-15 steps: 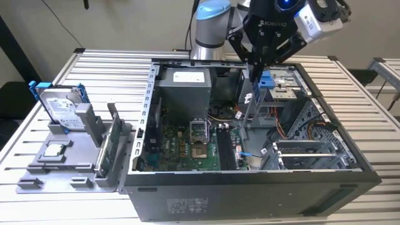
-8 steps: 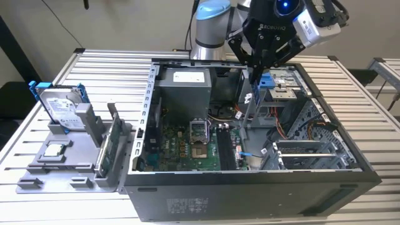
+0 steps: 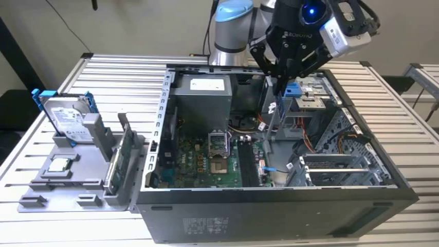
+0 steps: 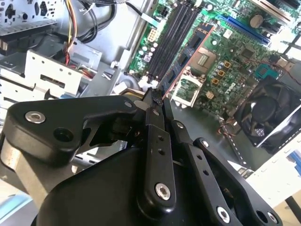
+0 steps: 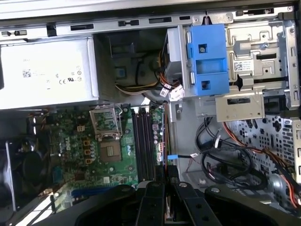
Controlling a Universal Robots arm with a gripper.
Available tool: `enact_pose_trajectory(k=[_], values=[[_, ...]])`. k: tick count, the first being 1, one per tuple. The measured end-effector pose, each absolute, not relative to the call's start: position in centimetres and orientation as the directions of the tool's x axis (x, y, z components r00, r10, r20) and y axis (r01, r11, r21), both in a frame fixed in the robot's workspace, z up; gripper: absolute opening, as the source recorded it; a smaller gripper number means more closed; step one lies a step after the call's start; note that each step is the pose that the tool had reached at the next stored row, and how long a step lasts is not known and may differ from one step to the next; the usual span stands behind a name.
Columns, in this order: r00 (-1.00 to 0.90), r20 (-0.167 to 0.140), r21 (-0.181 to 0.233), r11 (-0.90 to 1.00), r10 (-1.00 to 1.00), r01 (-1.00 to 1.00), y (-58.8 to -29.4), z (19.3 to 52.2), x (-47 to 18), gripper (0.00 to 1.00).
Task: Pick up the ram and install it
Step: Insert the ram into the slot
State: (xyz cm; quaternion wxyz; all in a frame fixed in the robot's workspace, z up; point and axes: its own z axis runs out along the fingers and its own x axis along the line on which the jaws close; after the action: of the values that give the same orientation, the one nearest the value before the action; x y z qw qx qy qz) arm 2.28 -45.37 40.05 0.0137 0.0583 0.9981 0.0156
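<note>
My gripper [image 3: 280, 77] hangs over the open computer case [image 3: 274, 216], shut on the top end of the ram [image 3: 271, 123]. The ram is a slim dark strip that hangs upright inside the case, with its lower end above the motherboard. In the first wrist view it appears edge-on, in the second with its dark chips showing, running out from between my gripper's [image 4: 155, 96] closed fingers as the ram [image 4: 188, 57] and from my gripper [image 5: 164, 181] as the ram [image 5: 165, 136]. It hangs higher than the black memory slots [image 5: 143, 141], at their side nearer the drive cage. It does not touch a slot.
A grey holder [image 3: 69, 180] at the exterior view's left carries a hard drive in a blue frame [image 3: 69, 118], a small silver chip [image 3: 60, 164] and an upright green board [image 3: 118, 164]. Inside the case are a power supply [image 3: 202, 98], a blue drive bracket [image 5: 207, 61], loose cables [image 5: 225, 160] and a fan [image 4: 268, 113].
</note>
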Motion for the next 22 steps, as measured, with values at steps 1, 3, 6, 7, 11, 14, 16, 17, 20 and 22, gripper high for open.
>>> enact_pose_trajectory(k=[1, 3, 6, 7, 11, 14, 16, 17, 20, 22], values=[[-0.993, -0.025, 0.033, 0.993, 0.117, 0.116, -45.4, 40.0, 2.3, 0.14], [-0.993, -0.025, 0.033, 0.993, 0.117, 0.116, -45.4, 39.7, 2.3, 0.14], [-0.993, -0.025, 0.033, 0.993, 0.117, 0.116, -45.4, 39.3, 2.3, 0.14], [-0.993, -0.025, 0.033, 0.993, 0.117, 0.116, -45.4, 39.2, 2.3, 0.14], [-0.993, -0.025, 0.032, 0.993, 0.117, 0.116, -45.4, 38.7, 2.4, 0.14], [-0.993, -0.025, 0.032, 0.993, 0.117, 0.116, -45.4, 38.3, 2.4, 0.14], [-0.993, -0.025, 0.033, 0.993, 0.117, 0.116, -45.4, 38.0, 2.4, 0.14], [-0.993, -0.025, 0.032, 0.993, 0.117, 0.116, -45.4, 37.9, 2.4, 0.14], [-0.993, -0.025, 0.033, 0.993, 0.117, 0.116, -45.4, 37.5, 2.5, 0.14], [-0.993, -0.025, 0.033, 0.993, 0.117, 0.116, -45.4, 37.3, 2.5, 0.14]])
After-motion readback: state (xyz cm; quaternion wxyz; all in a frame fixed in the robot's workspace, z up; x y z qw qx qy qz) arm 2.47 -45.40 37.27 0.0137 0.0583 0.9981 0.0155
